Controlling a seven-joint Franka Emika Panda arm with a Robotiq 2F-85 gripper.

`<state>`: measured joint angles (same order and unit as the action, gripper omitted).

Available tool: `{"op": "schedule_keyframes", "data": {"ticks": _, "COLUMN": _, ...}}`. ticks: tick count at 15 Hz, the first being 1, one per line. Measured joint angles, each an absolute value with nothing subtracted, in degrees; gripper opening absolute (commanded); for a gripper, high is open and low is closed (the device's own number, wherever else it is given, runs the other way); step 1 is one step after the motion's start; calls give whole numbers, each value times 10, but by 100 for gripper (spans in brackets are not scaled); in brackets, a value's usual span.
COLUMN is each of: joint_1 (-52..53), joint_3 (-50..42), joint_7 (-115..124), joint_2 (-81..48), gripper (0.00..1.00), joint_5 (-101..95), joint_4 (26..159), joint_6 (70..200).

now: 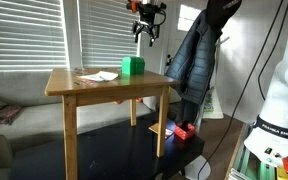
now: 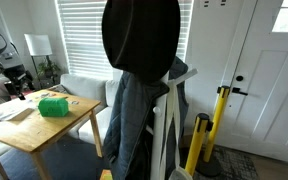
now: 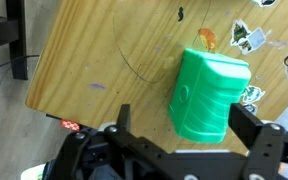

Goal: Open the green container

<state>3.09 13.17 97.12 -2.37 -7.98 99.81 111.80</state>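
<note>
A: Green container (image 1: pixel 133 67)?
B: Sits on the wooden table (image 1: pixel 74 88), just beside white papers (image 1: pixel 99 76).
A: Gripper (image 1: pixel 147 38)?
B: Hangs above the container, well apart from it. Dark jacket (image 1: pixel 196 55) hangs beside the table.

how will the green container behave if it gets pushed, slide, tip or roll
Probably stiff: the green container looks like moulded plastic. Likely light, so a push should slide it on the smooth wooden table. Its boxy, flat-sided shape seems unlikely to roll.
</note>
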Motion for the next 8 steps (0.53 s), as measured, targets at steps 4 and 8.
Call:
{"op": "schedule_keyframes", "data": {"ticks": 4, "joint_1": 53, "joint_3": 113, "joint_7": 995, "joint_2": -84, "gripper": 100, "joint_5": -83, "joint_4": 939, "joint_6": 1118}}
{"op": "schedule_keyframes", "data": {"ticks": 8, "joint_1": 65, "joint_3": 91, "joint_7": 995, "joint_2": -133, "gripper": 100, "joint_5": -83, "joint_4": 890, "joint_6": 1117}}
